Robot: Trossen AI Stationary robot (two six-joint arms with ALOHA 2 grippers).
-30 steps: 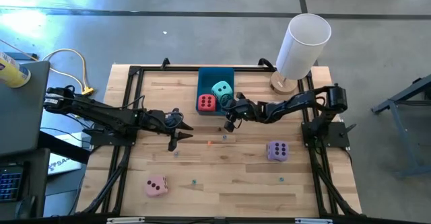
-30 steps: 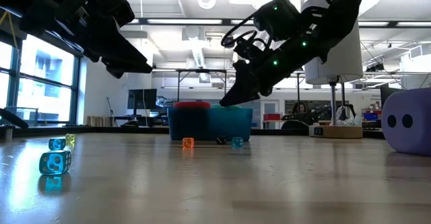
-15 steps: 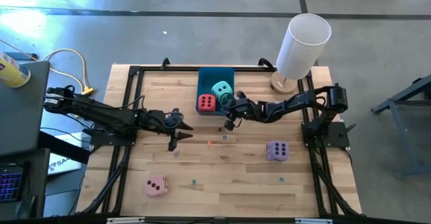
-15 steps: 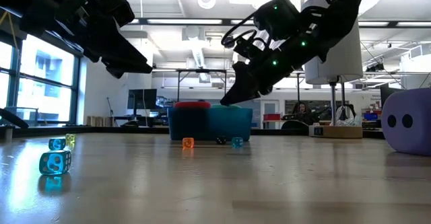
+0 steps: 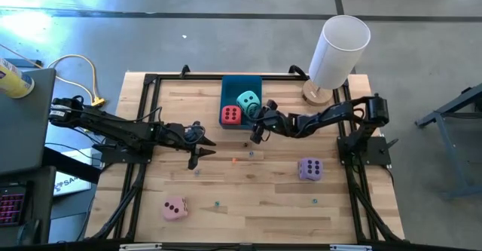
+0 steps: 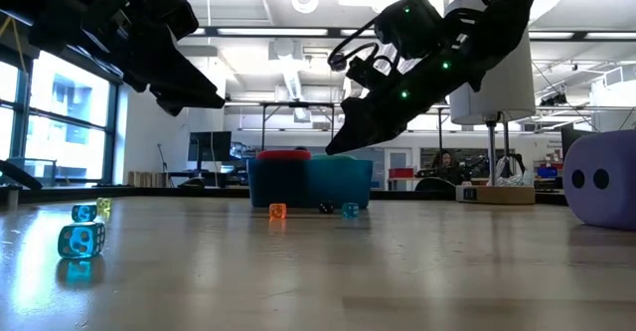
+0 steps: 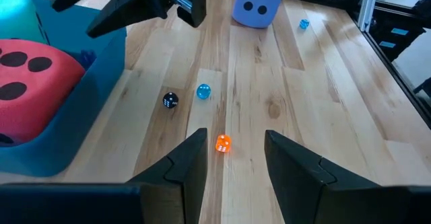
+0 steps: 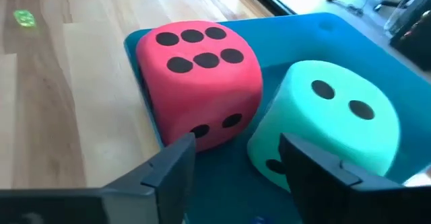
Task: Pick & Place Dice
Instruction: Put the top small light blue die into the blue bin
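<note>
Hovering my right gripper (image 5: 254, 133) over the blue tray (image 5: 241, 83), fingers spread and holding nothing, I judge it has let go: the red die (image 5: 231, 115) and teal die (image 5: 247, 100) sit inside, touching. The purple die (image 5: 309, 168) and pink die (image 5: 175, 208) wait on the table (image 5: 271, 206). My left gripper (image 5: 194, 157) hangs mid-table, fingers apart, empty.

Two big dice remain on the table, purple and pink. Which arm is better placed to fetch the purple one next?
Right. The purple die lies on the right arm's side, near the right gripper, open and empty over the blue tray. The left gripper is farther off, nearer the pink die.
</note>
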